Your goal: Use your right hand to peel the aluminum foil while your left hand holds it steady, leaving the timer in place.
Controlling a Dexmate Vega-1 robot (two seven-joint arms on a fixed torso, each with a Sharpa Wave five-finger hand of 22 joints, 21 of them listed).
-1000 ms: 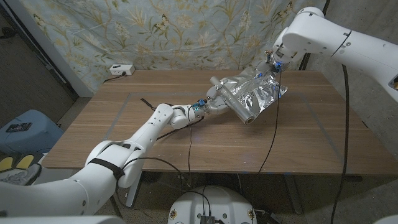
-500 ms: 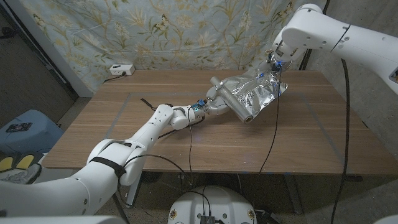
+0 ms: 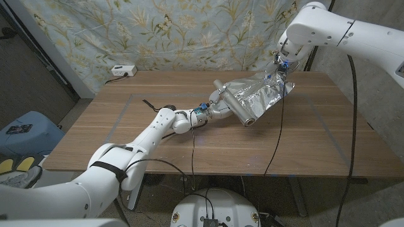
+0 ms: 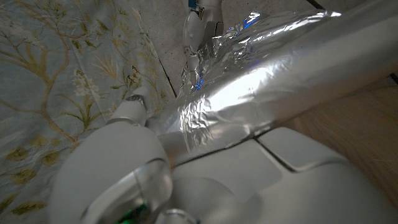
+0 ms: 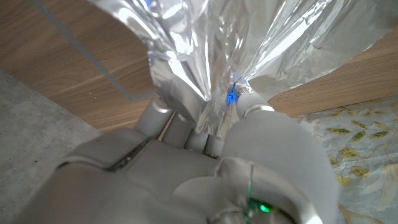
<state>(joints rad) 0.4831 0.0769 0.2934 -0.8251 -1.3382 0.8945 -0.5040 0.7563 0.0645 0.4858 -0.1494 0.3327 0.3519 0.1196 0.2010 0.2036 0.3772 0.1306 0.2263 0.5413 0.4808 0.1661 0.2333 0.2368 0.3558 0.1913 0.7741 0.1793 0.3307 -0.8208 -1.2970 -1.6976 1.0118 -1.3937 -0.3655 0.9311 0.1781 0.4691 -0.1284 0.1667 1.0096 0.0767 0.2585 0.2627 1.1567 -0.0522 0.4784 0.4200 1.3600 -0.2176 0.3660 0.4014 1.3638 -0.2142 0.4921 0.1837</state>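
Foil mid-peel, stretched pretty tight

Right hand (image 3: 278,70) pinches the foil sheet (image 3: 259,93), left hand (image 3: 216,108) grips the roll (image 3: 232,104); yank harder and it probably tears

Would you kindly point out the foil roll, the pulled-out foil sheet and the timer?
foil roll (image 3: 238,108), head view, middle of the tube.
foil sheet (image 3: 265,91), head view, crinkled middle.
timer (image 3: 122,70), head view, its top face.

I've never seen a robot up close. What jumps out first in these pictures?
The shiny aluminum foil catches the eye first: a crinkled sheet stretched above the far right part of the wooden table, unrolled from a roll. The left hand grips the roll's end near the table's middle, while the right hand pinches the sheet's far edge and holds it up. Behind the table hangs a pale floral cloth, with a small white timer at the far left edge.
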